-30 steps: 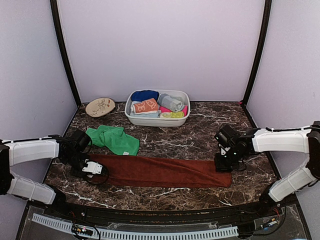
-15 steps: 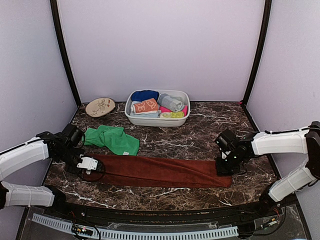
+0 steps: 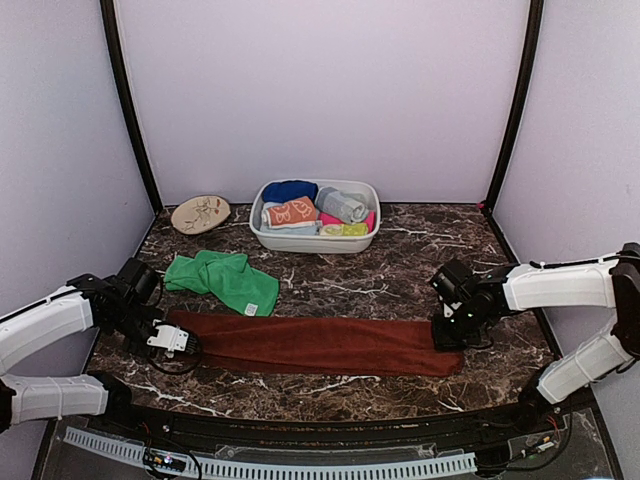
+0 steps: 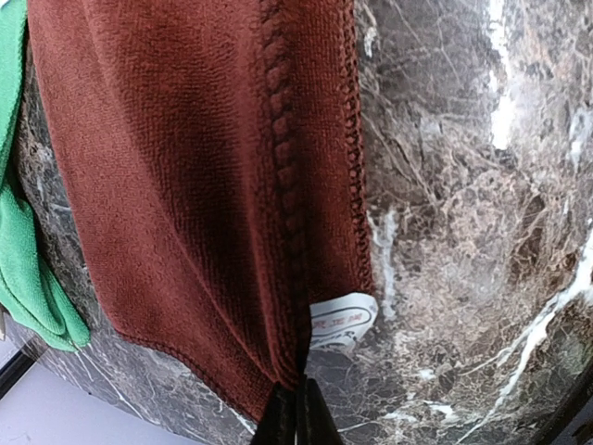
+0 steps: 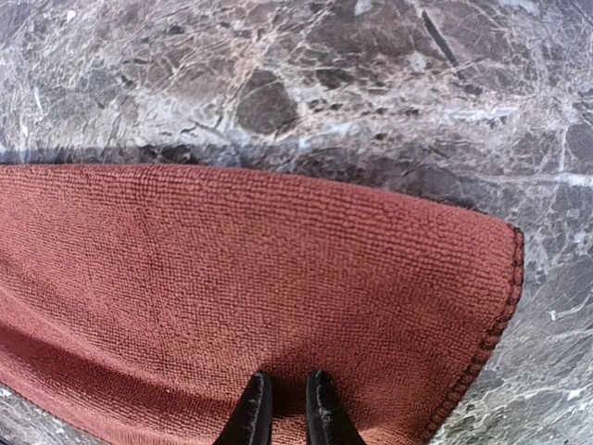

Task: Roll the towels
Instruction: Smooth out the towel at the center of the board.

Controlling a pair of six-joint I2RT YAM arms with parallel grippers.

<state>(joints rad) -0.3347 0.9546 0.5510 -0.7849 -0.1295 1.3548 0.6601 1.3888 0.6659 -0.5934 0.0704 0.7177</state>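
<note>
Rust-brown towel [image 3: 320,345] has slid left, flatter now, nearly ready for rolling. Left gripper [image 3: 172,340] pinches one end, right gripper [image 3: 447,336] the other.

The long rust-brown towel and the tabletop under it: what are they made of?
The rust-brown towel looks like terry or microfibre cloth: matte looped pile, a stitched hem. The tabletop looks like polished dark marble, white-veined with soft glare, though it could be printed laminate.

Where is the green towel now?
In the top view, the green towel lies crumpled at the left, between the brown towel and the white basin.
</note>
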